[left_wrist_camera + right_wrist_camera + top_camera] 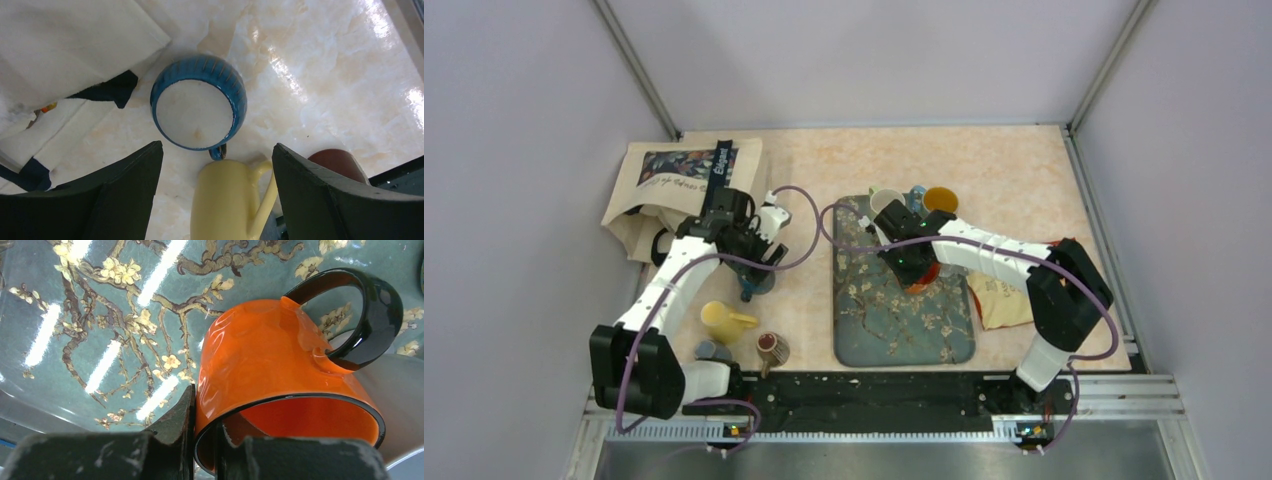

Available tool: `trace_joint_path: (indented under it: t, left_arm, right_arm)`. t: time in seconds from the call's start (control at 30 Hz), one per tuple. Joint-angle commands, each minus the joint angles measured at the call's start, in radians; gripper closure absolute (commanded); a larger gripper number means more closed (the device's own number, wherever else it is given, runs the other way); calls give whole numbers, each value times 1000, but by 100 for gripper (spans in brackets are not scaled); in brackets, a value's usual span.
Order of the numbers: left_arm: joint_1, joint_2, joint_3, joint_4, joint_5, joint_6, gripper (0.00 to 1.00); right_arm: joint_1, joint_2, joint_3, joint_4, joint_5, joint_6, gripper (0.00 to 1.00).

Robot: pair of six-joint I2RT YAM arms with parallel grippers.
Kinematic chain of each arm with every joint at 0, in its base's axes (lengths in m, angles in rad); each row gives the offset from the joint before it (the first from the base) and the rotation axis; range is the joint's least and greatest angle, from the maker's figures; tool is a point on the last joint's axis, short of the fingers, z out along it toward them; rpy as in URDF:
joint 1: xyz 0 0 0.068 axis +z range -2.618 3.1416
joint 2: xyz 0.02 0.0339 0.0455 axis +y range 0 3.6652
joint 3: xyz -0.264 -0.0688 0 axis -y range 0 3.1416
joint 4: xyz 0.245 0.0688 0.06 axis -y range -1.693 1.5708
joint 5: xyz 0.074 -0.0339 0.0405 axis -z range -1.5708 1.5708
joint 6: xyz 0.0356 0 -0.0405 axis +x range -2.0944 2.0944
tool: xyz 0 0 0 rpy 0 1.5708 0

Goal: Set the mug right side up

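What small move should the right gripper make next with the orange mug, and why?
Probably lower the orange mug base-first onto the floral tray: the right gripper pinches its rim, mouth toward the wrist, body tilted over the tray.

The glossy orange ceramic mug has a black handle and rim; the rectangular teal tray shows cream blossom branches.

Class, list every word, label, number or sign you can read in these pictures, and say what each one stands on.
Dark strap of the tote bag: white lettering, too blurred to read.
Same bag, cursive line under its printed picture: too small to read.
Orange mug, blue mug, yellow mug, flowered tray: no writing shows.
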State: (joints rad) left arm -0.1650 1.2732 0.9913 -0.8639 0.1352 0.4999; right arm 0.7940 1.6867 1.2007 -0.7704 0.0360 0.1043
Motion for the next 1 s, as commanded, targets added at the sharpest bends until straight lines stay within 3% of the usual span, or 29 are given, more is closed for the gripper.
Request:
trace_joint_path:
  t: [0.0, 0.37, 0.5, 0.63, 0.67, 0.7, 0.73, 0.83, 0.97]
  left_arm:
    - [19, -50, -33, -9, -44, 7, 15]
    - [85, -103, -91, -1, -39, 25, 16]
    - [125, -91, -118, 18, -50, 30, 16]
    - [137, -72, -134, 31, -57, 23, 22]
    - [137, -71, -137, 36, -55, 19, 23]
    - [138, -68, -149, 54, -44, 10, 25]
    - [137, -64, -152, 61, -30, 4, 26]
    - [138, -19, -152, 59, 9, -1, 30]
    - [138, 46, -167, 75, 9, 1, 40]
  right_arm:
    - [11, 16, 54, 59, -20, -23, 95]
    - [21, 90, 131, 31, -4, -42, 94]
    - [23, 129, 162, -4, 21, -44, 89]
    - [26, 144, 180, -10, 19, -44, 74]
    - [25, 141, 186, -10, 18, -44, 67]
    - [27, 132, 200, -10, 13, -44, 53]
    - [28, 125, 204, -10, 10, -43, 49]
    - [29, 106, 213, -8, 5, -41, 40]
    - [30, 68, 203, -3, 7, -33, 35]
